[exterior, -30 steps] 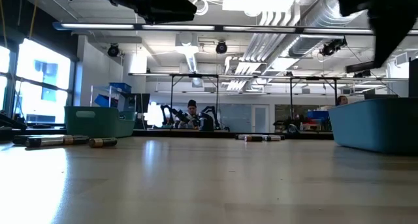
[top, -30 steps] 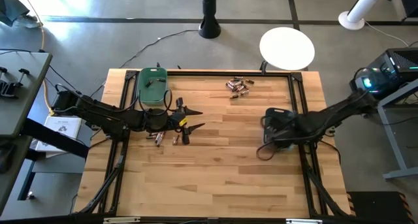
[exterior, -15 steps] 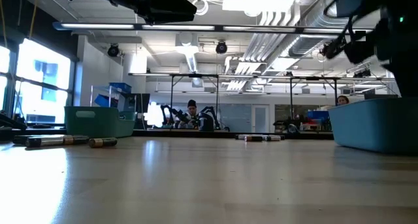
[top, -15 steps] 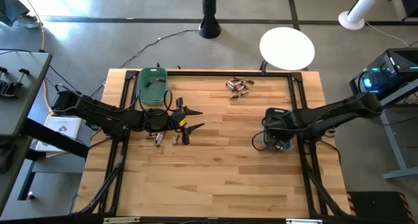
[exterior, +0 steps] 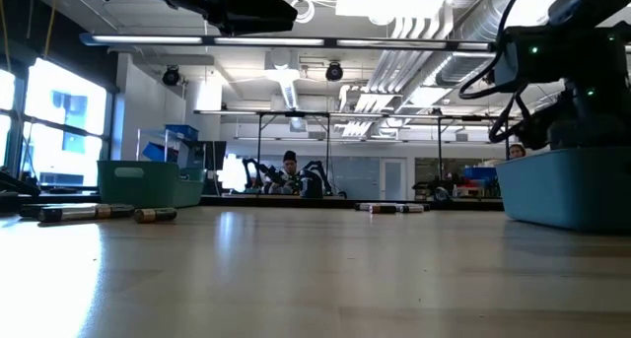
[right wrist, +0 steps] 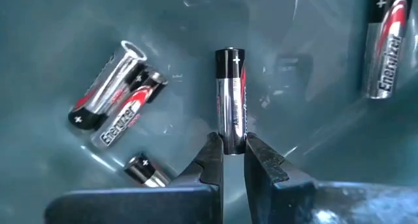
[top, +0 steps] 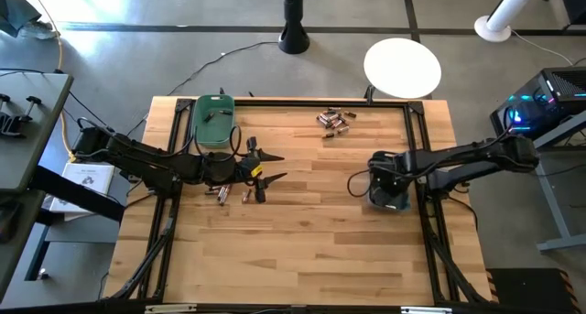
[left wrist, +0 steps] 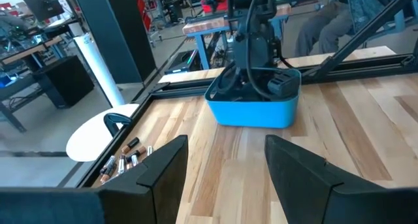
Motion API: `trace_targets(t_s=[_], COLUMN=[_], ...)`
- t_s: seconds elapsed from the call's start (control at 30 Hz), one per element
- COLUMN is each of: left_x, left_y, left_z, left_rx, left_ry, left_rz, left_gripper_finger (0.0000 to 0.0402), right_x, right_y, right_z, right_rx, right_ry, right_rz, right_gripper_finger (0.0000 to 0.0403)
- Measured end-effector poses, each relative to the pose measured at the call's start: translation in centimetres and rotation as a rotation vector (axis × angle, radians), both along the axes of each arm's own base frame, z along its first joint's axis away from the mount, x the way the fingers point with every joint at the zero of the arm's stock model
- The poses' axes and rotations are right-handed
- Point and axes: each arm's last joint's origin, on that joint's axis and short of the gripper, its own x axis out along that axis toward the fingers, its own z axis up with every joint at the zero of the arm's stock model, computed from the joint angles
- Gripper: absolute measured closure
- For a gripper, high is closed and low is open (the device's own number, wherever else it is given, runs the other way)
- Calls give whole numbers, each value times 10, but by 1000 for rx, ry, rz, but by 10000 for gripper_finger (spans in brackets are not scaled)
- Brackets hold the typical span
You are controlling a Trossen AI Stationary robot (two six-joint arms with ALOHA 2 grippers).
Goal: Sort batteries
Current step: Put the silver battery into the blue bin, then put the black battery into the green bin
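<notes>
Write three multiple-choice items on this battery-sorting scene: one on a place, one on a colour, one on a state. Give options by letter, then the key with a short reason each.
1. Where is the right gripper?
A. Inside the blue bin
B. Over the green bin
C. Above the loose batteries at the table's far edge

2. What colour is the bin nearest the left gripper?
A. Blue
B. Green
C. White

3. What state is the right gripper in?
A. Open and empty
B. Shut on a silver and black battery
C. Shut on a cable

Key:
1 A: the right wrist view shows blue bin walls and floor around the fingertips.
2 B: the high view shows the green bin just beyond the left arm's open gripper.
3 B: the right wrist view shows both fingers pinching the battery's end.
</notes>
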Motion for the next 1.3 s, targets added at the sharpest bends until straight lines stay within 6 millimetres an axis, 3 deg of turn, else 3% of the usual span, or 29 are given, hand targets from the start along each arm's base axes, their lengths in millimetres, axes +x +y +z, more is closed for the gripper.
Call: trace_targets(t_s=[0.43, 0.57, 0.73, 0.97, 1.1, 1.3], left_x=[0, 0, 0, 1, 1, 2], left_y=[0, 0, 0, 10, 19, 26], left_z=[0, 0, 0, 0, 0, 0], left_rx=[-3, -3, -3, -37, -70, -94], left_ry=[-2, -3, -3, -12, -22, -30], left_rz=[0, 0, 1, 44, 83, 113], left_gripper_finger=[204, 204, 204, 204, 204, 204], right_x=[4, 11, 20, 39, 62, 97], right_y=[-3, -5, -10, -13, -11, -11], right_z=[6, 29, 72, 117, 120, 95], right_rx=[-36, -89, -281, -567, -789, -1003], right_ry=[-19, -15, -14, -167, -332, -677], right_rz=[49, 65, 79, 154, 258, 443], right_gripper_finger=[261, 254, 254, 254, 254, 254])
